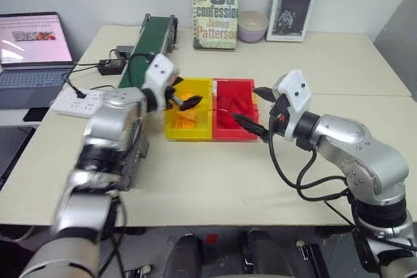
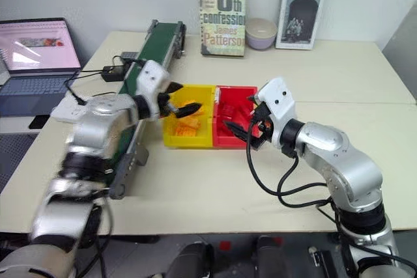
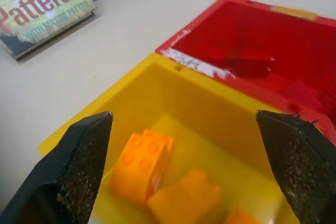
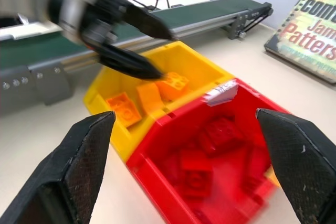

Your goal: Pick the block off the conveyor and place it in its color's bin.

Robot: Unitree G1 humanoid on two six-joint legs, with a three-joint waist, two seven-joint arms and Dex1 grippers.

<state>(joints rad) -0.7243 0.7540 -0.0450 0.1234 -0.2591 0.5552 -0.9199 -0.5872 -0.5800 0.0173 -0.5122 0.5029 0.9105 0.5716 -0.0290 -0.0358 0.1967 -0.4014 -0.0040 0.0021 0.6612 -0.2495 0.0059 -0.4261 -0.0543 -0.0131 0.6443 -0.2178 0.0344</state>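
My left gripper (image 1: 185,96) hangs open just over the yellow bin (image 1: 171,132), with nothing between its fingers. Under it a yellow-orange block (image 3: 142,165) lies tilted inside the bin, studs showing, among other bricks of the same colour. In the right wrist view that block (image 4: 174,83) sits just off the tip of one left finger (image 4: 126,61). The conveyor (image 1: 147,42), a dark green belt, runs away along the bin's left side, and the part of the belt I can see is bare. My right gripper (image 1: 256,108) is open and empty at the red bin's right side.
The red bin (image 1: 235,136), joined to the yellow one, holds red bricks. Two books (image 1: 215,10) and a bowl (image 1: 252,27) stand at the table's back. A laptop (image 1: 34,50), a power strip (image 1: 77,101) and cables lie to the left of the conveyor.
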